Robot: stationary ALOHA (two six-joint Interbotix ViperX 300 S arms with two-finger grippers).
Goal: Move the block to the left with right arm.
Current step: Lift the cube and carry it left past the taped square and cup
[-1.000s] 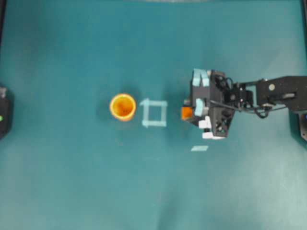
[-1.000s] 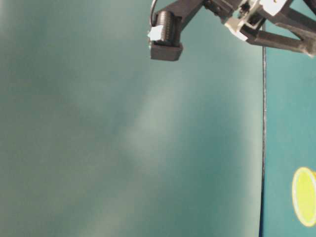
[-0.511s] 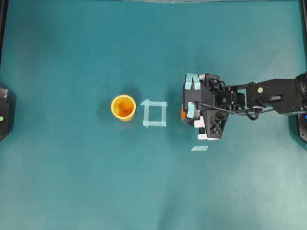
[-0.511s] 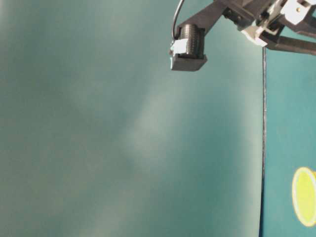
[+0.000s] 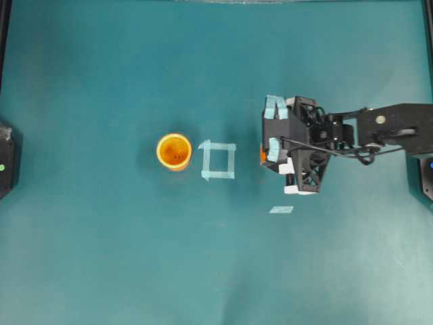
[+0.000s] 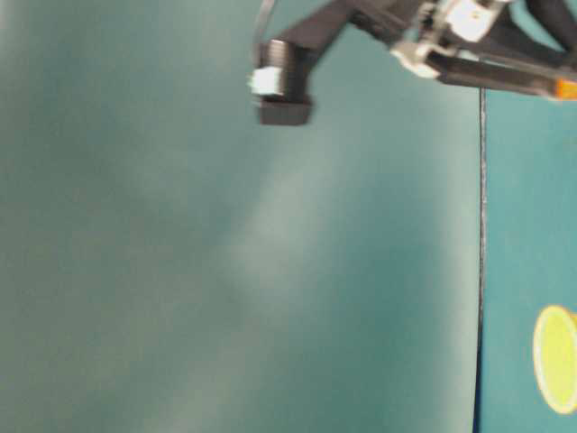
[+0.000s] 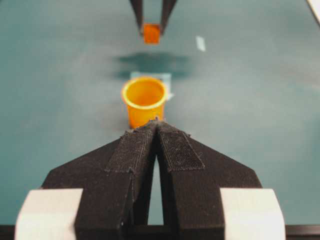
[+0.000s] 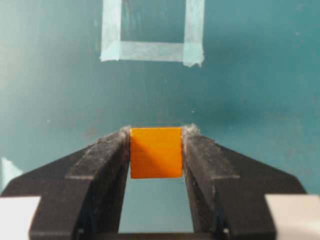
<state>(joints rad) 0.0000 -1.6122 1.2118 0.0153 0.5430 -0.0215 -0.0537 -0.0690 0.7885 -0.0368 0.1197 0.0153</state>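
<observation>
The block point(image 8: 155, 152), a small orange cube, sits squeezed between the two black fingers of my right gripper point(image 8: 155, 131), which is shut on it. From overhead only an orange sliver of the block point(image 5: 263, 156) shows at the left tip of the right gripper point(image 5: 264, 156), right of the tape square. Seen from the left wrist, the block point(image 7: 151, 33) hangs between the right fingers above its shadow on the mat. My left gripper point(image 7: 157, 122) is shut and empty, pointing at the cup from the far left.
A yellow-orange cup point(image 5: 174, 151) stands upright left of the pale tape square point(image 5: 218, 160). A short strip of tape point(image 5: 281, 210) lies below the right gripper. The left arm's base point(image 5: 4, 159) rests at the left edge of the teal mat.
The right gripper's jaws have closed from wide open onto the block. The gripper reached left over it, then drew slightly back right. The left arm has stayed still.
</observation>
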